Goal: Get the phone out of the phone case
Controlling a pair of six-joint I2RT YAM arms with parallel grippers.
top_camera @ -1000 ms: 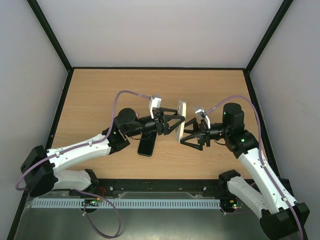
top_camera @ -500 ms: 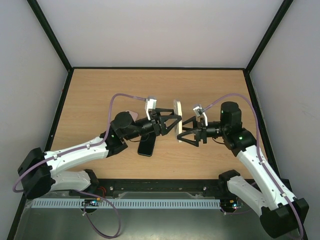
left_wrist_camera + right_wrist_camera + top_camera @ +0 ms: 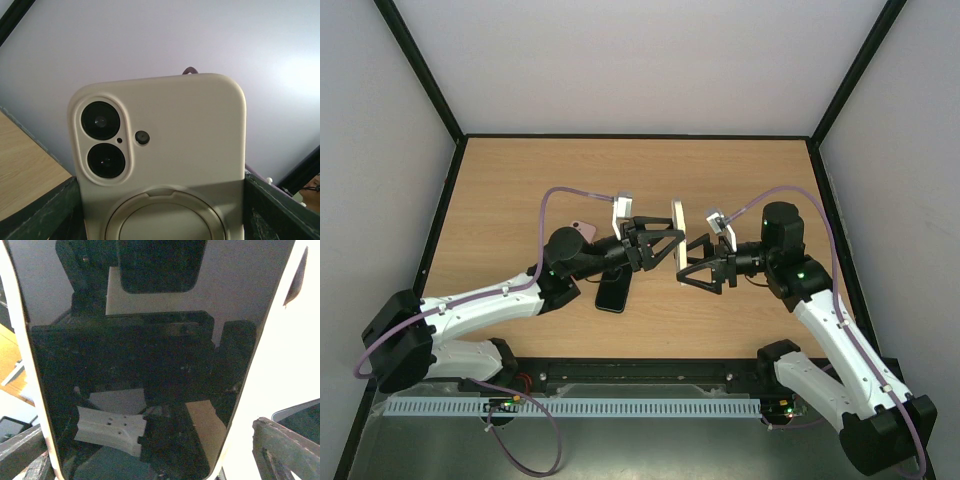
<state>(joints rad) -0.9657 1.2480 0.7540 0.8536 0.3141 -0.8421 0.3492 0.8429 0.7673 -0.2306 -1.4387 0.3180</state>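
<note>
A light wooden table [image 3: 500, 200], fenced by pale walls and a black frame, fills the overhead view. Over its middle, my left arm [image 3: 480, 305] and right arm [image 3: 830, 320] reach inward until their tips nearly meet.

Between them, off the wood, a cream phone case [image 3: 676, 222] stands on edge. My left gripper [image 3: 668, 243] is clamped on it. Its wrist camera shows the case's back, two lenses and a ring, with dark fingers [image 3: 45, 212] pressing both lower sides. I judge it is raised so both faces can be reached.

The phone [image 3: 140, 365] sits inside the case. Its black glass fills the right wrist view, with a cream rim down each side, so the removal is not yet done.

My right gripper [image 3: 686, 263] faces that glass, with its fingers [image 3: 280, 445] spread beside the rim. Whether they press it I cannot tell.

On the table below the left gripper lies a dark flat handset [image 3: 613, 292], well under the case. A small pink object [image 3: 582, 228] peeks out behind the left arm; I cannot tell what it is.

The wood looks bare toward the far wall and both sides. The tight spot is the narrow gap between the two grippers.
</note>
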